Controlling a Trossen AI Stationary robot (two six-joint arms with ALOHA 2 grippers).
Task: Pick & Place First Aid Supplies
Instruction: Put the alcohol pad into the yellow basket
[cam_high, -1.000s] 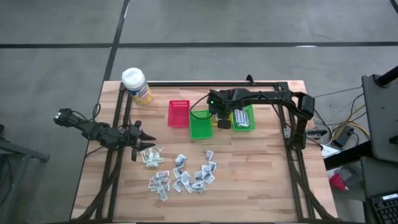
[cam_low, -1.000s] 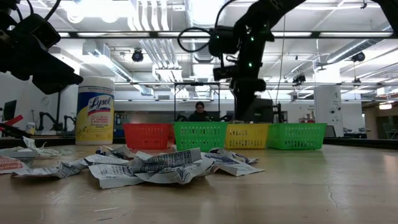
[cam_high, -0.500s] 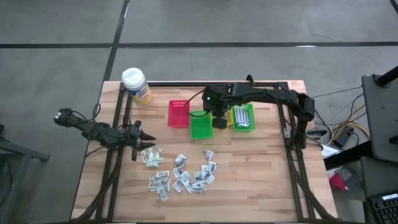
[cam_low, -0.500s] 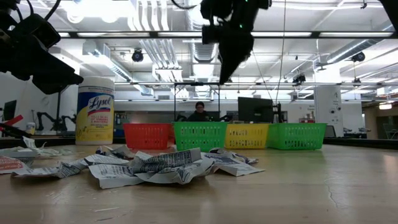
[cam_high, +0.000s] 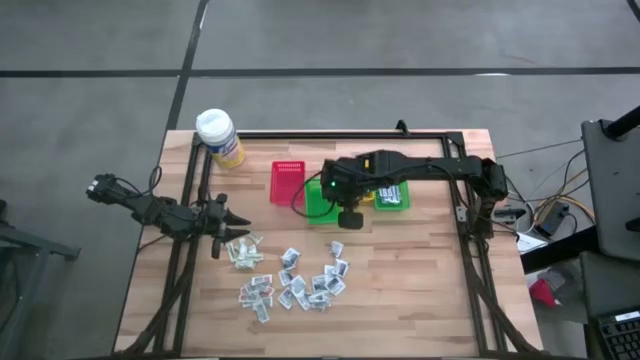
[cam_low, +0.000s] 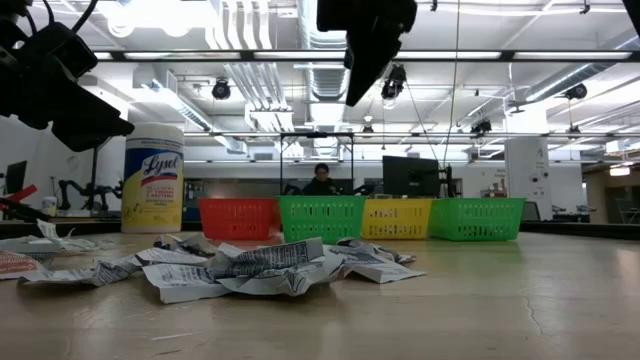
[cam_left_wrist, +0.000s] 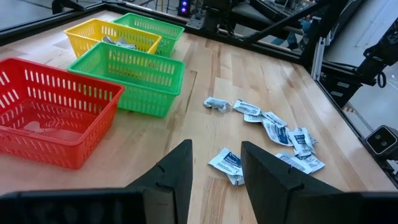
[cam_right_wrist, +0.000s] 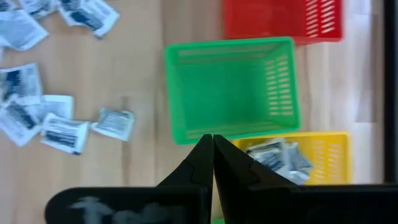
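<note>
Bright overhead strip lights (cam_low: 330, 55), glare in low view; soft shadows; right wrist view blurred.

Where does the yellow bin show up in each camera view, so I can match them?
High view: yellow bin mostly hidden under the right arm, between two green bins.
Low view: yellow bin third in the bin row, right of centre.
Left wrist view: yellow bin at upper left, packets inside.
Right wrist view: yellow bin at lower right, packets inside.
Shared landmark: the red bin.
</note>
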